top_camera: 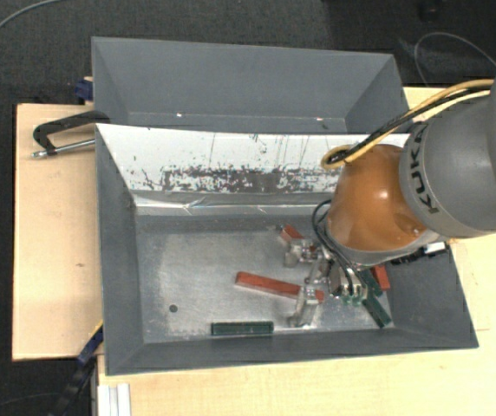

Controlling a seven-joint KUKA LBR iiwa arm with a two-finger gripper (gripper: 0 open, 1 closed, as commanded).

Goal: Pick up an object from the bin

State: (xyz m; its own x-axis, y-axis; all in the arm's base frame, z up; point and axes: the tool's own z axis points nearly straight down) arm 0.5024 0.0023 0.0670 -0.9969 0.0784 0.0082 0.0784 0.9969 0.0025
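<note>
The end effector is down near the floor of the grey bin, in the bin's right half, under the arm's orange cover. Its two metal fingers stand spread apart, one toward the back wall and the other toward the front wall, with a clear gap between them.

A red-brown flat bar lies on the floor at a slight slant. Its right end reaches into the gap between the spread fingers, while the rest of it stretches away from the end effector toward the view's left. Whether either finger touches the bar cannot be made out; nothing is pinched between them.

Just in front of the end effector and a little to the view's left, a dark green bar lies flat along the front wall, apart from the red-brown bar. On the far side of the end effector, toward the view's right and partly under the arm, a green strip lies slanted near the front right corner, with a red piece just behind it. Another small red piece lies just behind the end effector, close to the finger that is nearer the back wall.

Well away from the end effector, across the bare floor on the view's left, sits a small dark round speck.

Dark cables loop beside the orange cover above the end effector.
</note>
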